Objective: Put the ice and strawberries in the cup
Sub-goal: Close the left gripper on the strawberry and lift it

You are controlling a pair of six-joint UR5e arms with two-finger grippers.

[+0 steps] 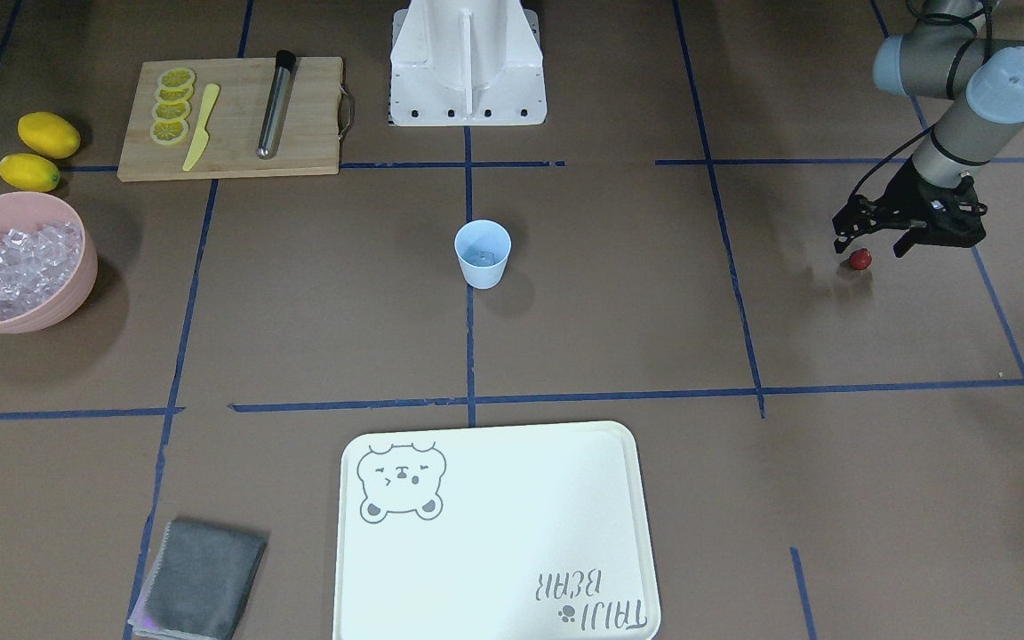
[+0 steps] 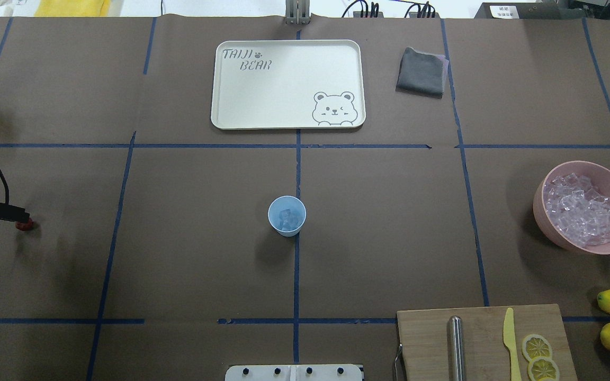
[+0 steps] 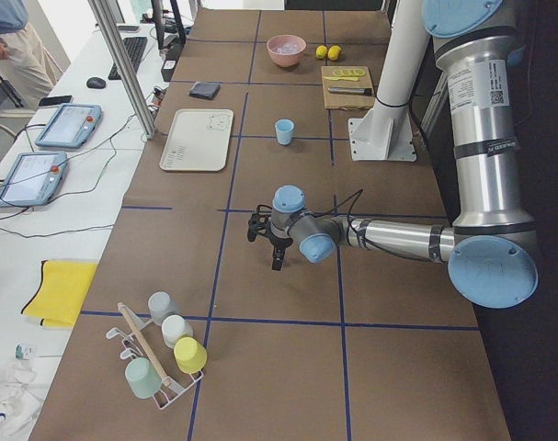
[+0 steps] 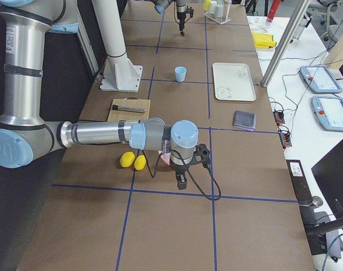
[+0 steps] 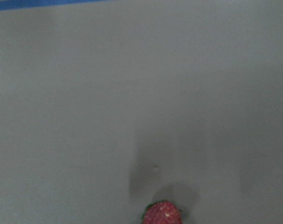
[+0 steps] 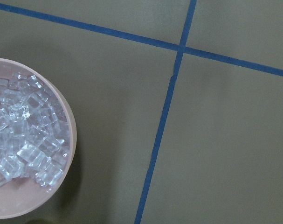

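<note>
Brown-papered table (image 1: 619, 311) with a blue tape grid, and the cup (image 1: 483, 253) sits dead centre with some ice (image 2: 285, 218) in it; the rest fills the pink bowl (image 1: 72, 300). Left gripper (image 1: 871, 251) hangs with jaws spread right over the strawberry (image 1: 860, 259), which lies on the table well apart from the cup. Right gripper (image 4: 181, 182) is by the bowl, and you can't tell how its jaws stand.

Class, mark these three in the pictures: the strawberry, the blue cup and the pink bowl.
strawberry (image 1: 860, 259), exterior front-facing view, middle of the berry.
blue cup (image 1: 482, 272), exterior front-facing view, its outer wall.
pink bowl (image 1: 63, 307), exterior front-facing view, outer wall below the rim.
</note>
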